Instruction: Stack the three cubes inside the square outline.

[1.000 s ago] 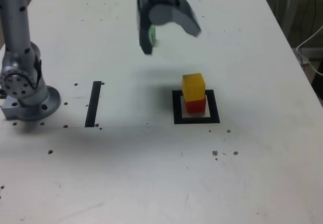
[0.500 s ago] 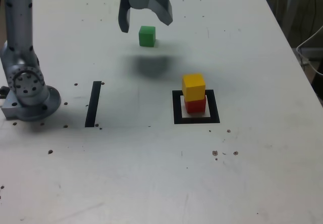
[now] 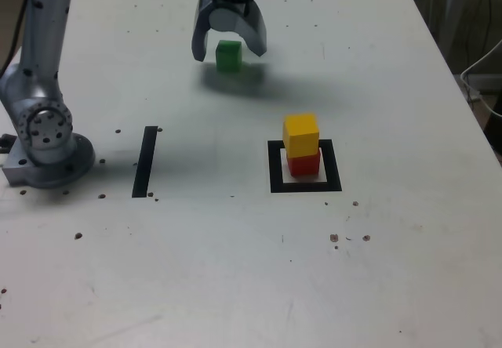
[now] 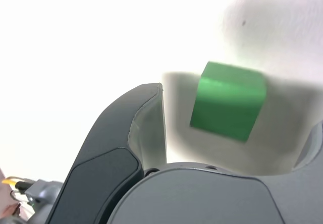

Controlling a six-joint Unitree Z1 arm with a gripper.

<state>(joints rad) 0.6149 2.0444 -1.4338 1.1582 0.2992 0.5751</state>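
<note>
Above the white table (image 3: 376, 246), the green cube (image 3: 228, 56) was framed by the spread gripper (image 3: 230, 55), while the yellow cube (image 3: 301, 135) was supported by the red cube (image 3: 303, 164).

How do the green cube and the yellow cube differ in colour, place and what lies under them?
The green cube is green; the yellow cube is yellow. The green cube sits directly on the table, while the yellow cube rests on the red cube. The green cube is outside the square outline; the yellow cube is stacked within it. Both are solid-coloured blocks.
</note>
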